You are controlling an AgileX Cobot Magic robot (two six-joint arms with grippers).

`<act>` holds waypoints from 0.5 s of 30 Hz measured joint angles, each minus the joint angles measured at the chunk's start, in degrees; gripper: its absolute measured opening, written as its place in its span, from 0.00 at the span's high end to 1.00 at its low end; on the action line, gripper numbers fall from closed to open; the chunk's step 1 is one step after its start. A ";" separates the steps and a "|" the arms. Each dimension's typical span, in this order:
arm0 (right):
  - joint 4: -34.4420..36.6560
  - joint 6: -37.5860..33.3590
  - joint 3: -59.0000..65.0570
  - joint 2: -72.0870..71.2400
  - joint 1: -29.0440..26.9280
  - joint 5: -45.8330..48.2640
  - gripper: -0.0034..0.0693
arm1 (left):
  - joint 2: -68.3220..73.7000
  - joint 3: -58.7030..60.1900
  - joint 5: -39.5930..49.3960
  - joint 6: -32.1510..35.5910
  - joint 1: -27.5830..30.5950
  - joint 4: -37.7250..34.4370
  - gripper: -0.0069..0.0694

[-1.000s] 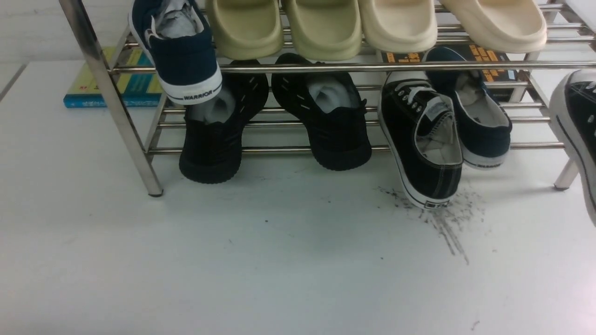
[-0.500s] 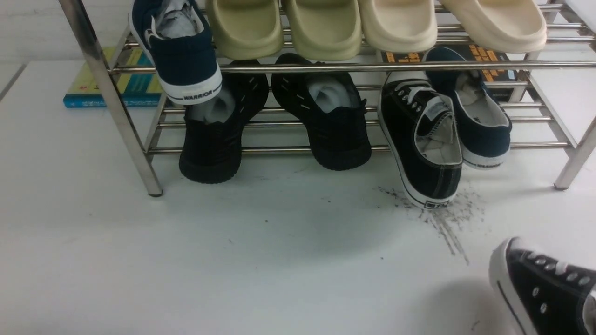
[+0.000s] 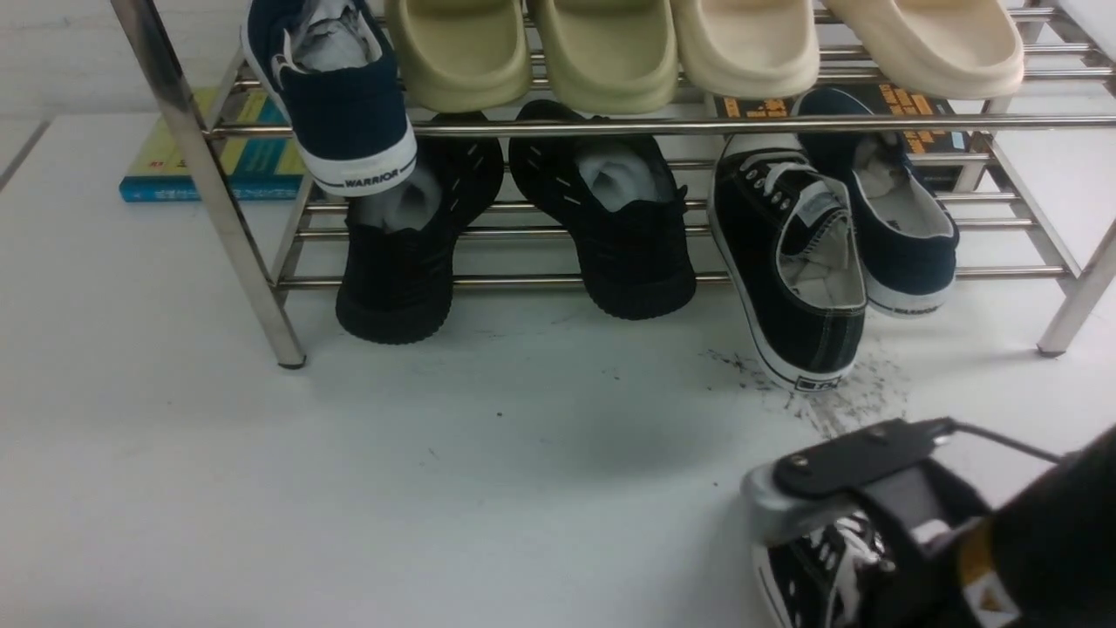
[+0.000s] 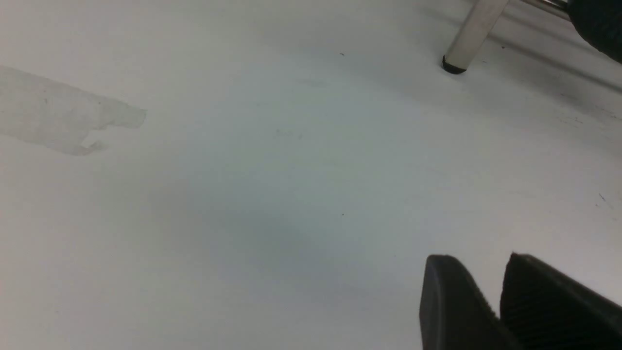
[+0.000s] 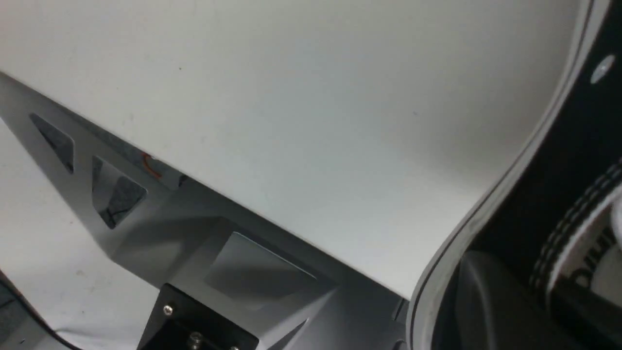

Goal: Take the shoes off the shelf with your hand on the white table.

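Note:
One black canvas shoe [image 3: 811, 571] with white laces hangs low over the white table [image 3: 436, 488] at the front right, my right gripper [image 3: 859, 532] shut on it. The right wrist view shows a dark finger [image 5: 486, 301] inside the shoe [image 5: 559, 170], next to its white-edged sole. The other shoe of the pair [image 3: 798, 262] leans on the lower tier of the chrome shelf [image 3: 610, 126], heel down on the table. My left gripper [image 4: 478, 277] hovers part open over bare table [image 4: 291, 170], holding nothing.
Navy WARRIOR shoes [image 3: 344, 105] [image 3: 902, 227], two all-black knit sneakers [image 3: 401, 253] [image 3: 623, 227] and several cream slides [image 3: 610, 52] fill the shelf. Books [image 3: 218, 157] lie behind it. Dark scuff streaks [image 3: 837, 410] mark the table. A shelf leg [image 4: 469, 39] stands ahead of the left gripper.
The held shoe has come down from the right edge beside the shelf to the front right of the table and shifted left. The right gripper now shows in the front view.

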 joint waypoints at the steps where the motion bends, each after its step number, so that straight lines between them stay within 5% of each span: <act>1: -1.05 0.73 -1.92 3.34 1.39 -0.74 0.93 | 0.00 0.00 0.00 0.00 0.00 0.00 0.65; 8: -5.80 1.54 -7.38 11.52 2.41 -1.93 0.93 | 0.00 0.00 0.00 0.00 0.00 0.00 0.65; 15: -8.92 -1.86 -16.40 11.91 2.41 6.49 0.92 | 0.00 0.00 0.00 0.00 0.00 0.00 0.65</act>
